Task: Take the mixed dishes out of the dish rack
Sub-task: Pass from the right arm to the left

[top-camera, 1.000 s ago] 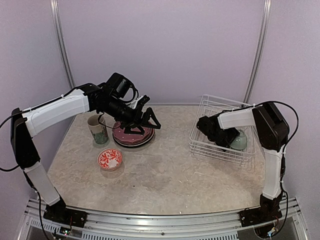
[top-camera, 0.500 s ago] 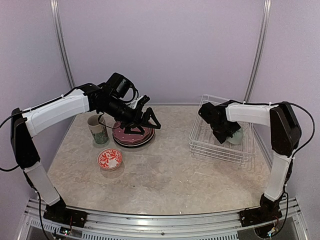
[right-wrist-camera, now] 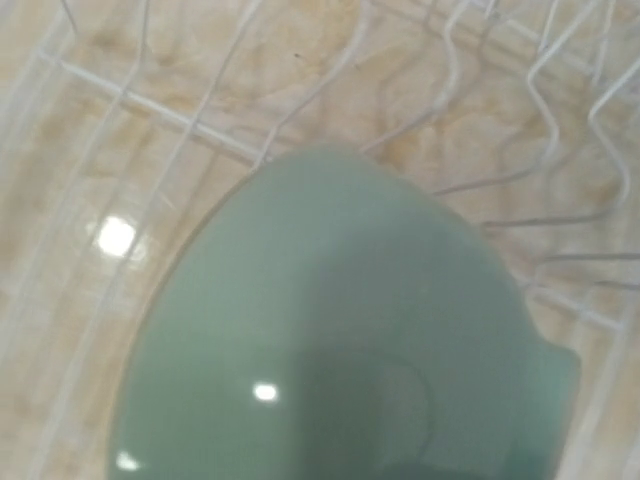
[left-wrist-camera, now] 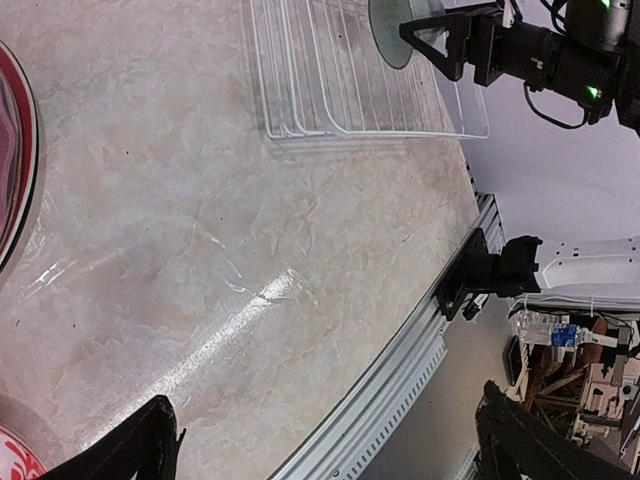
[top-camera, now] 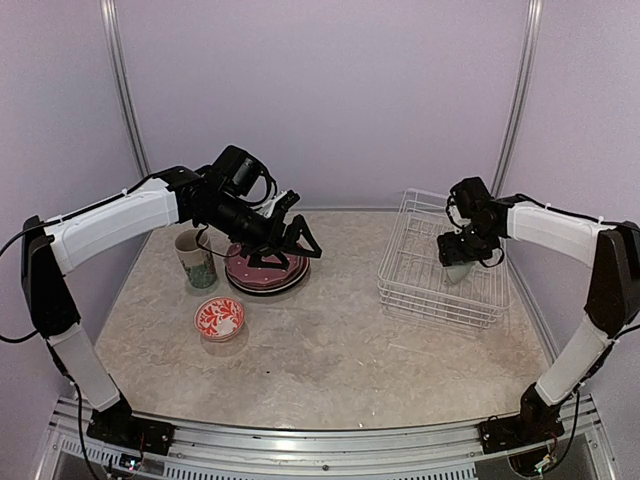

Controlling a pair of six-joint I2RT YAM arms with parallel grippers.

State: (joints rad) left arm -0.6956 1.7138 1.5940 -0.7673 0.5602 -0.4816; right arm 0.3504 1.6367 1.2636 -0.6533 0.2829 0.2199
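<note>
The white wire dish rack (top-camera: pixel 420 285) stands at the right. My right gripper (top-camera: pixel 463 253) is shut on the mint green bowl (top-camera: pixel 457 273) and holds it tilted above the rack floor. The bowl fills the right wrist view (right-wrist-camera: pixel 330 340), where the fingers are hidden. It also shows in the left wrist view (left-wrist-camera: pixel 392 30). My left gripper (top-camera: pixel 292 240) is open and empty above a stack of plates (top-camera: pixel 262 278) on the table. Its fingertips (left-wrist-camera: pixel 150 440) stand wide apart. The cream mug (top-camera: pixel 196 258) and the white-pink bowl (top-camera: pixel 219 318) stand on the table at the left.
The rack's wires (right-wrist-camera: pixel 200 125) lie under and behind the bowl. The rack's low side walls (left-wrist-camera: pixel 300 90) surround the right gripper. The table's metal front rail (left-wrist-camera: pixel 400 380) runs along the near edge. Purple walls close in the back and sides.
My right gripper has risen and moved toward the back right of the rack with the mint green bowl in it. The left arm has not moved.
</note>
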